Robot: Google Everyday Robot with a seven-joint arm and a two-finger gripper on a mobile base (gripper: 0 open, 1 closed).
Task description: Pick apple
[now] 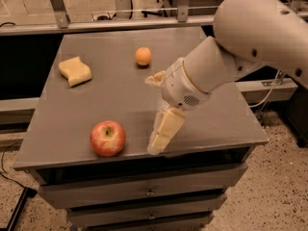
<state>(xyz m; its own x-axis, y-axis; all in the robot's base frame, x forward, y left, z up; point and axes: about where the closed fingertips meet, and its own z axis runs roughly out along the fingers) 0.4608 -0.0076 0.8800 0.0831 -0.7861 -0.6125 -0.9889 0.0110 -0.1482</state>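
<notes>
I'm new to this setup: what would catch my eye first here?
The big white arm stretches in from the right, its end effector low over the front edge of the table. Beside it sits a red apple; an orange and a yellow sponge lie farther back.

Cream gripper (154, 115) near red apple (108, 138) w/ yel. streaks — orange fruit (143, 56), grey table (110, 93).

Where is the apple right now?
The apple lies near the front edge of the table, left of centre in the camera view; the gripper hangs close on its right.
</notes>
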